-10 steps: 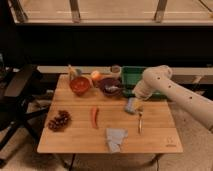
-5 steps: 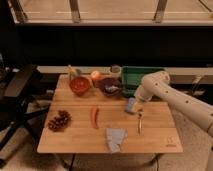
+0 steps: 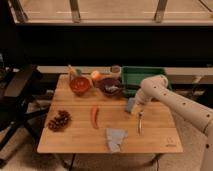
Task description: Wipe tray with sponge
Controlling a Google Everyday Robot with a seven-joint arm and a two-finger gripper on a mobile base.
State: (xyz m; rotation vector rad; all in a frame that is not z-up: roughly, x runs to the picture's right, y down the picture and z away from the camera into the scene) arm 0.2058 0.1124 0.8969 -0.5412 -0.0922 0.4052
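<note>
Tray [image 3: 148, 75]: green, table's upper right.
Sponge [image 3: 130, 106]: centre right, on tabletop.
Gripper [image 3: 135, 103]: at sponge; grip cannot be told.
Dark bowl [image 3: 110, 88]: contents unclear.

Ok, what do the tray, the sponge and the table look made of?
Tray: likely plastic, an even green with smooth sloped sides. Sponge: probably foam, a thick matte blue-grey block, partly hidden by the tool right at it, just in front of the tray. Table: wood, warm tan with faint plank lines.
</note>
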